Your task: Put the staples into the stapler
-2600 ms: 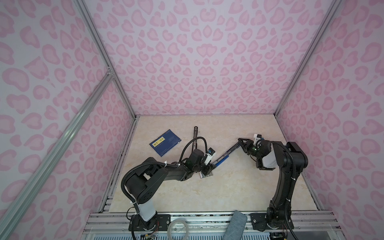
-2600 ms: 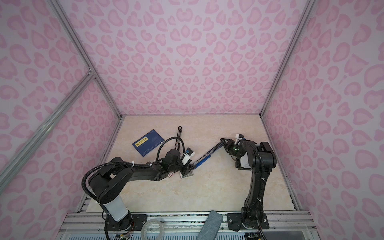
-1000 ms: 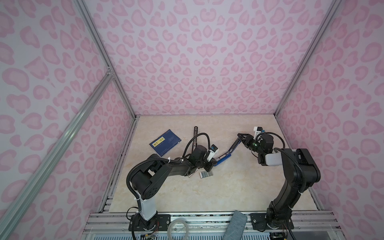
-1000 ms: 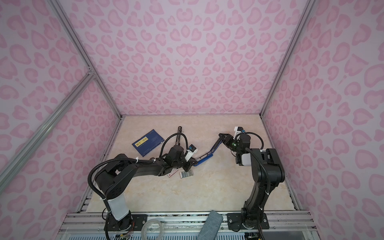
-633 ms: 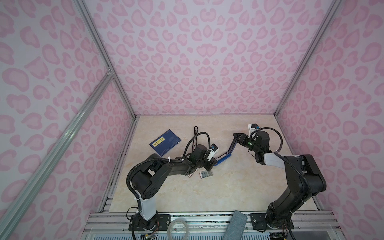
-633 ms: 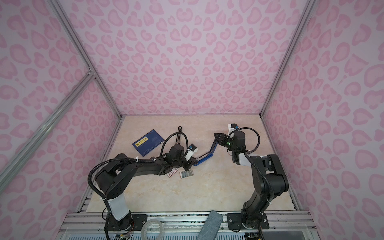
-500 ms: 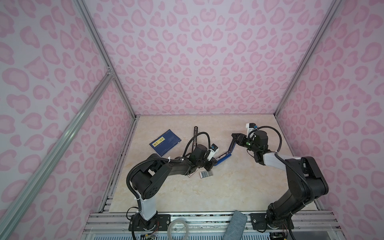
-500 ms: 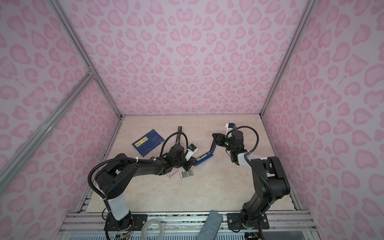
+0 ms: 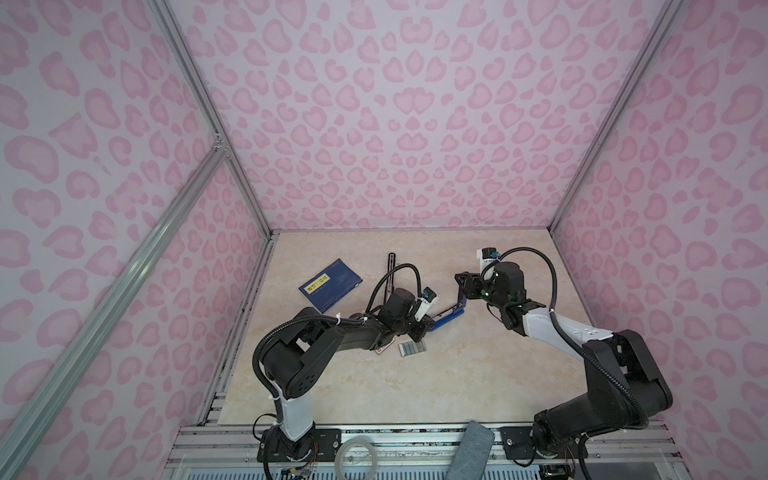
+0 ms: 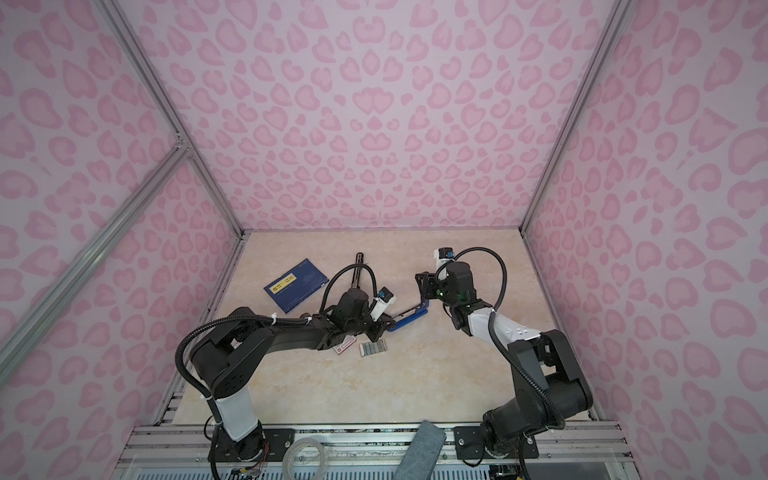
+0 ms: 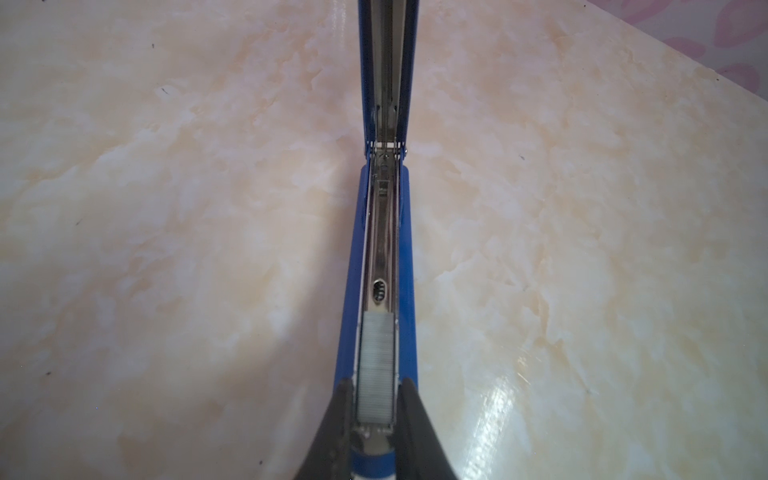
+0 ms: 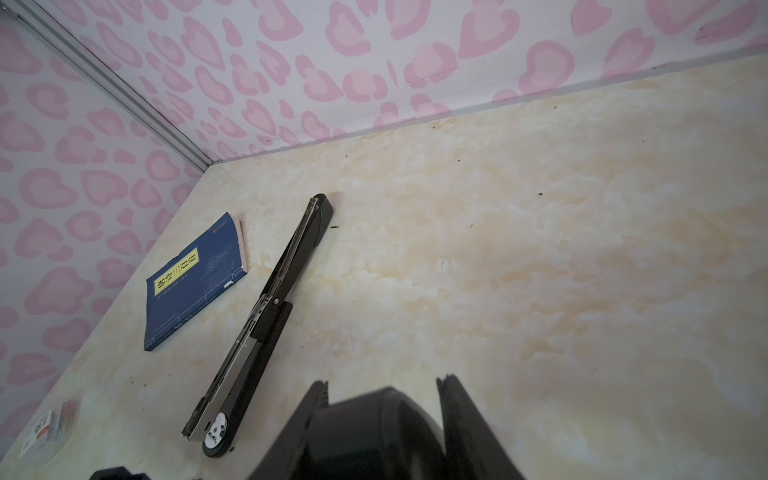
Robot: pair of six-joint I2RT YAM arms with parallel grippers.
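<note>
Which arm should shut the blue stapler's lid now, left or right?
Right, probably. The right jaws hold the tip of the blue stapler's raised lid, ready to lower it. The left jaws pinch the base, where a staple strip already lies in the channel.

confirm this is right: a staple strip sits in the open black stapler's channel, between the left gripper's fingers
Not the black one: the left wrist view shows the staples lying in the channel of the open blue stapler, between the fingers of the left gripper.

Metallic staples [image 11: 376,365], smooth blue stapler [image 11: 407,257], glossy tabletop [image 11: 582,291].
</note>
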